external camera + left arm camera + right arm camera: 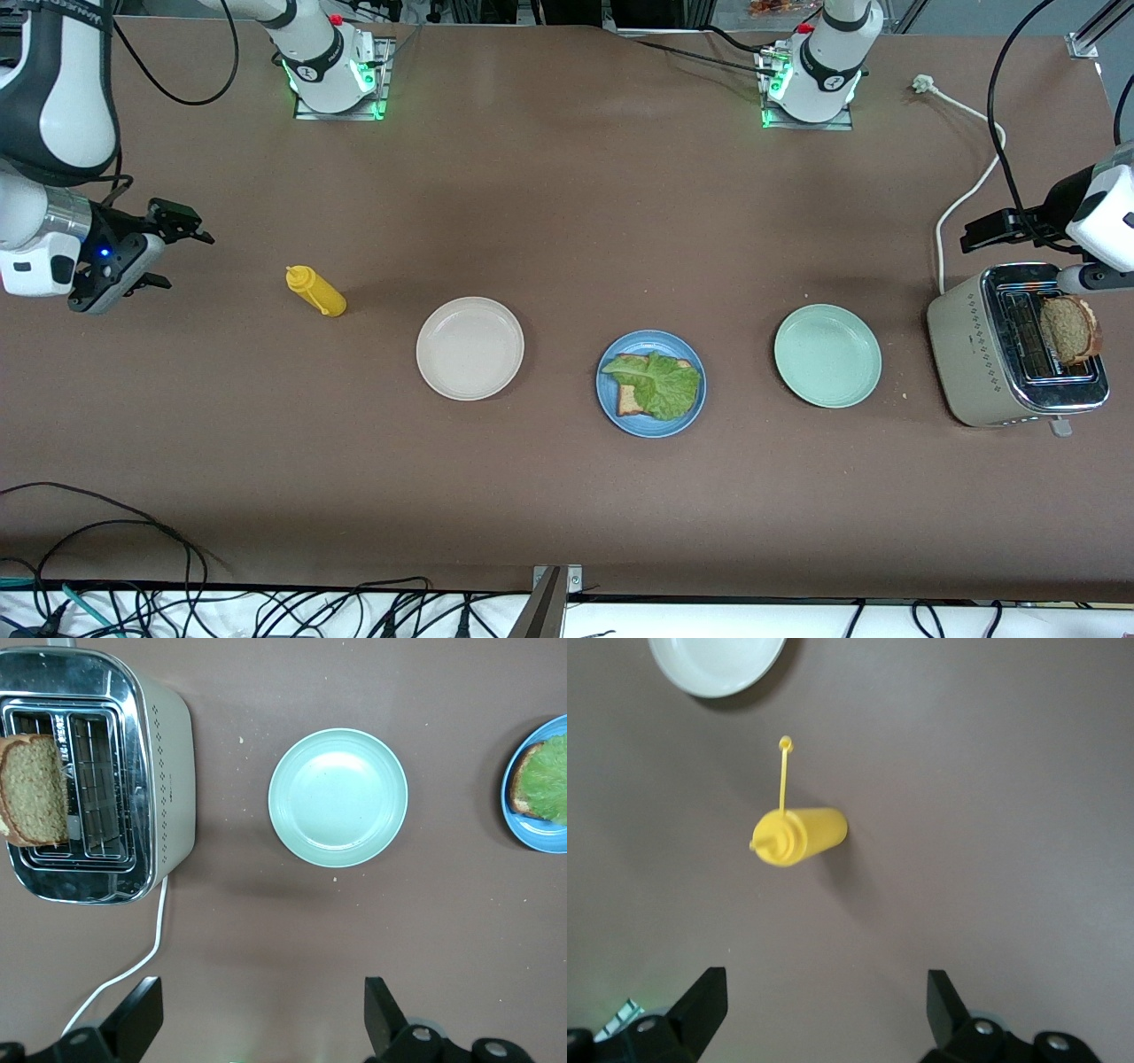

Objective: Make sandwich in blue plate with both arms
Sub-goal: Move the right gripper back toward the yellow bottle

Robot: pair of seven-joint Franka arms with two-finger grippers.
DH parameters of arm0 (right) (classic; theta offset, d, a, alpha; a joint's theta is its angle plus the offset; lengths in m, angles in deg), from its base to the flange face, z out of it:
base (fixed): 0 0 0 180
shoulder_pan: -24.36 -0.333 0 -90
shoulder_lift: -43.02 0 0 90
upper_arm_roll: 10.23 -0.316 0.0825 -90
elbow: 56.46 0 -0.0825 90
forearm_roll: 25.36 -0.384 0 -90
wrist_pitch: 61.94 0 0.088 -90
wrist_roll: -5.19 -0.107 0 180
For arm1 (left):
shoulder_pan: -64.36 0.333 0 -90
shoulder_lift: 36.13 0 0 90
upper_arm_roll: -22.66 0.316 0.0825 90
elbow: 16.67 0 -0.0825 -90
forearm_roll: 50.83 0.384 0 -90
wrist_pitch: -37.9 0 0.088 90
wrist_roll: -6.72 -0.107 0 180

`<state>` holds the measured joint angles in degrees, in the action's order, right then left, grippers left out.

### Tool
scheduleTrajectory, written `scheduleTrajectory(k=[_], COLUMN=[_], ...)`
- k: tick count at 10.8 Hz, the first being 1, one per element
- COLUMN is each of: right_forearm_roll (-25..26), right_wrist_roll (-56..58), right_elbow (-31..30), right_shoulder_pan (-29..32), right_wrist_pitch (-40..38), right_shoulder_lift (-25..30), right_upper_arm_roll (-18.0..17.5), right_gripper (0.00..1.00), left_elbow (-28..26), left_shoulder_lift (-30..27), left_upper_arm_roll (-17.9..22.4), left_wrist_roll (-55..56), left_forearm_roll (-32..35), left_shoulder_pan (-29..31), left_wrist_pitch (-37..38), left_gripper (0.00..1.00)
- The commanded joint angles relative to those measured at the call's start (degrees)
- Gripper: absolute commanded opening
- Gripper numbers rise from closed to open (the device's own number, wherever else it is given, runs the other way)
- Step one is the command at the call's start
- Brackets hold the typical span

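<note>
The blue plate (648, 428) sits mid-table and holds one brown bread slice (628, 404) with a green lettuce leaf (662, 384) on top. The plate's edge (539, 838) and the lettuce (551, 778) also show in the left wrist view. A second bread slice (1070, 330) stands up out of the toaster (974, 354) slot, seen too in the left wrist view (35, 788). My left gripper (1010, 257) is open and empty over the table beside the toaster (263, 1019). My right gripper (182, 257) is open and empty (824, 1014) over the table near the yellow bottle.
A pale mint plate (827, 355) lies between the blue plate and the toaster. A cream plate (469, 347) lies toward the right arm's end. A yellow squeeze bottle (316, 291) stands upright near it. The toaster's white cord (966, 190) runs toward the left arm's base.
</note>
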<state>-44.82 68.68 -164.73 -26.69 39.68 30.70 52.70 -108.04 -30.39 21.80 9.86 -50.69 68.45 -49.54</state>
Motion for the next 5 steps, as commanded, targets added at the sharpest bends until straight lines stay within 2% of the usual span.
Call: scheduleTrajectory(k=[1, 3, 4, 5], right_forearm_roll=[-7.0, -10.6, -13.6, -18.8], right_wrist_roll=[16.0, 25.6, 31.6, 39.0], right_elbow=[-8.0, -10.0, -11.0, -13.2], right_shoulder_pan=[-1.0, 0.5, 2.1, 3.4], right_wrist_pitch=[1.1, 1.2, 1.1, 1.1], right_shoulder_lift=[2.9, 2.6, 2.2, 1.9], right_upper_arm_roll=[3.4, 4.0, 4.0, 4.0], right_gripper=[1.00, 1.00, 1.00, 1.00], left_elbow=[-0.2, -0.2, -0.2, -0.2], left_shoulder_lift=[-0.4, -0.4, -0.4, -0.4], left_upper_arm_roll=[-0.1, -0.1, -0.1, -0.1], left_wrist_roll=[-0.4, -0.4, -0.4, -0.4], left_forearm_roll=[0.6, 0.6, 0.6, 0.6], left_shoulder_pan=[0.1, 0.1, 0.1, 0.1], left_wrist_pitch=[0.1, 0.1, 0.1, 0.1], left_gripper=[1.00, 1.00, 1.00, 1.00])
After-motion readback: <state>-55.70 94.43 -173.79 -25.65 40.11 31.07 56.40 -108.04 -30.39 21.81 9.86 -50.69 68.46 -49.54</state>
